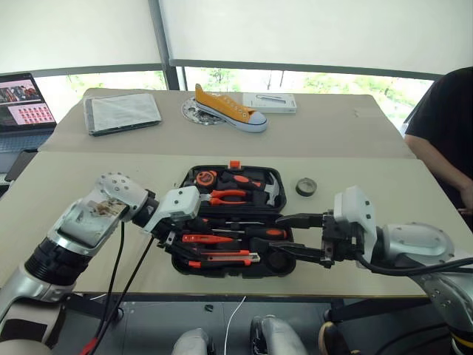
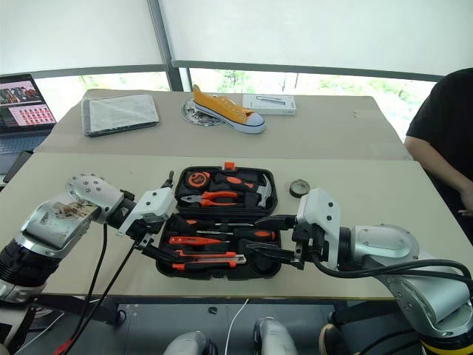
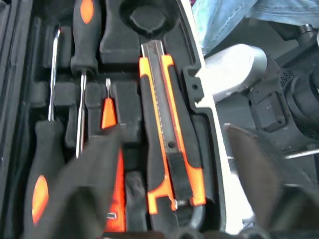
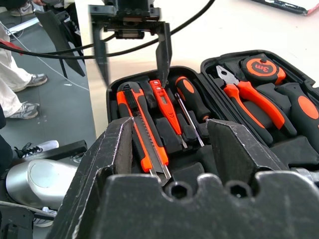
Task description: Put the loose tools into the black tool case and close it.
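Left gripper point(image 2: 154, 238) is hovering with parted fingers over the utility knife point(image 2: 211, 258) in the open tool case point(image 2: 222, 272); right gripper point(image 2: 275, 237), jaws wide, is crowding the opposite end. Tape roll point(image 2: 298, 188) is lying beyond it, unobstructed.

Black tool case point(image 1: 194, 180) open flat, utility knife point(image 1: 222, 258) inside, tape roll point(image 1: 306, 186) beside.

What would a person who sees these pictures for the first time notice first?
The open black tool case lies in the middle of the near table, with orange-handled tools in its recesses: the utility knife along its near edge, the pliers in the far half. Both tools hover over it, the left tool and the right tool, both open and empty. Behind, a yellow sneaker stands on the far table, and a small black tape roll lies outside the case.
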Controlling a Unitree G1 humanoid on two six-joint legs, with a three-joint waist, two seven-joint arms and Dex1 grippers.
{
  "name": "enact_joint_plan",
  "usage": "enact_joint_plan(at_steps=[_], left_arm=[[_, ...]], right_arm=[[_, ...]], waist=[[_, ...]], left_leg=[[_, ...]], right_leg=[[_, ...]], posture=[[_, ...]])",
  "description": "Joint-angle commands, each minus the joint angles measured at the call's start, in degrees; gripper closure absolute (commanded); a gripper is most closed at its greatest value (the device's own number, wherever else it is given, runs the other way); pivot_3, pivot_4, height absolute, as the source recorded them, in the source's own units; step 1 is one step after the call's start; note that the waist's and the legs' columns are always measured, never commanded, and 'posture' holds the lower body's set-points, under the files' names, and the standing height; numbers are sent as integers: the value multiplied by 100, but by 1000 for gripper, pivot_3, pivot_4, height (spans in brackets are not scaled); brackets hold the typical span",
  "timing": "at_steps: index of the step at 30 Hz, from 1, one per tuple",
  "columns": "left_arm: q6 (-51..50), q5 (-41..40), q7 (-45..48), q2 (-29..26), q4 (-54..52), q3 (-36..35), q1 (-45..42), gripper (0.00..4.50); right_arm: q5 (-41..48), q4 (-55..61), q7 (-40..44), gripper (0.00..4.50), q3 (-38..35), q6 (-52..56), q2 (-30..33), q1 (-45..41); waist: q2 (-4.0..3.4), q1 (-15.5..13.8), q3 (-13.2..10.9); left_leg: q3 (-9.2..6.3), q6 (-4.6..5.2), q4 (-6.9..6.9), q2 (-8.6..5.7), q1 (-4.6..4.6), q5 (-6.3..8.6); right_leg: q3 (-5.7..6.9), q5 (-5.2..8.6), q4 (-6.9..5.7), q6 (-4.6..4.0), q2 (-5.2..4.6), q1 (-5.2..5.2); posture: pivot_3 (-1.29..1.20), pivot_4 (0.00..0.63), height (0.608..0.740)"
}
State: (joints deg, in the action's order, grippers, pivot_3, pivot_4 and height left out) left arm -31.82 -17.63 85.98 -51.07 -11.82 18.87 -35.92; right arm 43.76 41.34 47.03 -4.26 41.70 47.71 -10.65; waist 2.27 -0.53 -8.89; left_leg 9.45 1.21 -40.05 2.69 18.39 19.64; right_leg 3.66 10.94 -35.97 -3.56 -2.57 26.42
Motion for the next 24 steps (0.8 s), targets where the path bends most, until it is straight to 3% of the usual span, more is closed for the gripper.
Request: enact_joint_plan(at_steps=[1,5,13,24], left_arm=[[415,241,-12,29,56,102,64,3027],[772,567,-23,34,182,326,172,4408],[1742,1565,-338,312,769,893,393,4408],[1228,908,-98,523,475,366,20,4408]], right_arm=[[-44,48,44,1206,-49,-168,16,-34],[-15,110,9,1206,-120,-150,9,72],[54,177,-152,1206,-132,-92,-41,142],[174,152,-143,1206,-274,-35,80,127]], waist=[[0,-1,0],[0,-10,0],[-5,-15,11],[-5,-21,26]], left_leg=[[0,0,0,0,-1,0],[-1,-1,-2,1,-1,0],[-1,1,-2,0,-10,1],[-24,11,-2,-5,-6,5]], right_leg=[[0,0,-1,0,0,-1],[1,0,-3,0,0,-1],[0,0,-2,0,-3,-15],[-18,-5,-10,10,2,-21]], posture=[[0,150,733],[0,150,733],[0,150,733],[0,150,733]])
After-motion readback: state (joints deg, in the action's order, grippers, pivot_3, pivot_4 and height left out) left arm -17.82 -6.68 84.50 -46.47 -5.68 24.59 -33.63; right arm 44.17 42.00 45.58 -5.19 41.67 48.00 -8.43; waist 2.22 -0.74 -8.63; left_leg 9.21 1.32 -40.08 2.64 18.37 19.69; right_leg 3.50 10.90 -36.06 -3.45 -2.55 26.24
